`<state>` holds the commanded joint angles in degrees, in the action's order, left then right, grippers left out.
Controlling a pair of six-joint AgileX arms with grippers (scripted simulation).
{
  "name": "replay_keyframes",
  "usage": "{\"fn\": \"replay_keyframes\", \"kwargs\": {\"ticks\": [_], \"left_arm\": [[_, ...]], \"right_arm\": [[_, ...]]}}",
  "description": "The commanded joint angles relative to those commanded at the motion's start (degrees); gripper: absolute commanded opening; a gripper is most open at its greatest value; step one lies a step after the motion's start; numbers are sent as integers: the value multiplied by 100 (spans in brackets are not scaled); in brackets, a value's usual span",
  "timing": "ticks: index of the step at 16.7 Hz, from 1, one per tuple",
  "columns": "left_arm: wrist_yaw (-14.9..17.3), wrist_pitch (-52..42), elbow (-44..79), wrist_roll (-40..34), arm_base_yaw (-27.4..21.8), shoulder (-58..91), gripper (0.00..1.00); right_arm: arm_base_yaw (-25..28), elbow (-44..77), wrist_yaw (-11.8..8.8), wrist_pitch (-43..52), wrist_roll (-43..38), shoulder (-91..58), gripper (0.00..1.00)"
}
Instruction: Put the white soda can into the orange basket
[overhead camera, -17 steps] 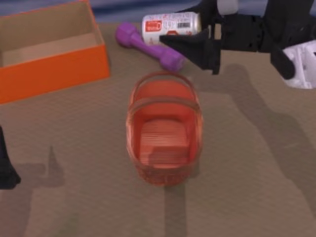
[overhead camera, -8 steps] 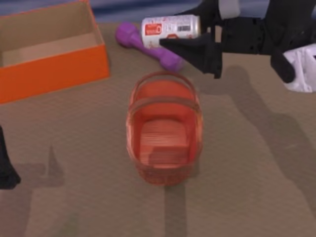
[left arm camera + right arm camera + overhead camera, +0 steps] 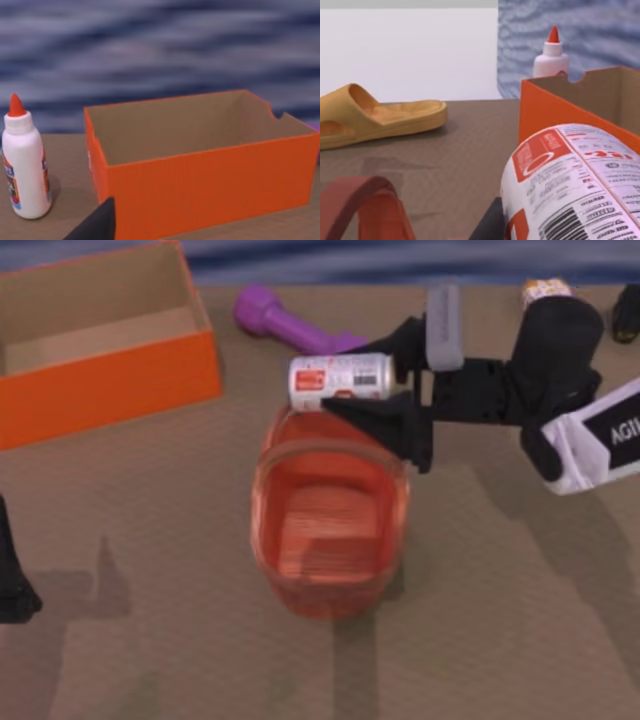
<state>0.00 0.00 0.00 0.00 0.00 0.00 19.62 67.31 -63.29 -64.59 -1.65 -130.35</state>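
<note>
The white soda can lies on its side in the air, red label toward the left, with my right gripper shut on it. It hangs just over the far rim of the orange basket, which stands at the table's middle. In the right wrist view the can fills the near corner, a dark finger beside it, and the basket's handle shows below. My left gripper sits parked at the left edge; one dark fingertip shows, nothing held.
A big orange box stands at the back left. A purple dumbbell lies behind the basket. A glue bottle stands beside the box. A tan slipper lies farther off. A small white-and-orange lump sits at the back right.
My right gripper has carried the can from above the dumbbell at the back toward the front, and it now hangs over the basket's far rim. The left arm has not moved.
</note>
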Motion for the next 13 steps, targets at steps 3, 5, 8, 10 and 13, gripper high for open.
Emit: {"fn": "replay_keyframes", "kwargs": {"ticks": [3,5,8,10,13], "left_arm": [[0,0,0,0,0,0,100],[0,0,0,0,0,0,100],[0,0,0,0,0,0,100],[0,0,0,0,0,0,100],[0,0,0,0,0,0,100]], "right_arm": [[3,-30,4,-71,1,-66,0],[3,-30,4,-71,1,-66,0],[3,-30,4,-71,1,-66,23],[3,-30,4,-71,1,-66,38],[3,-30,4,-71,1,-66,60]]}}
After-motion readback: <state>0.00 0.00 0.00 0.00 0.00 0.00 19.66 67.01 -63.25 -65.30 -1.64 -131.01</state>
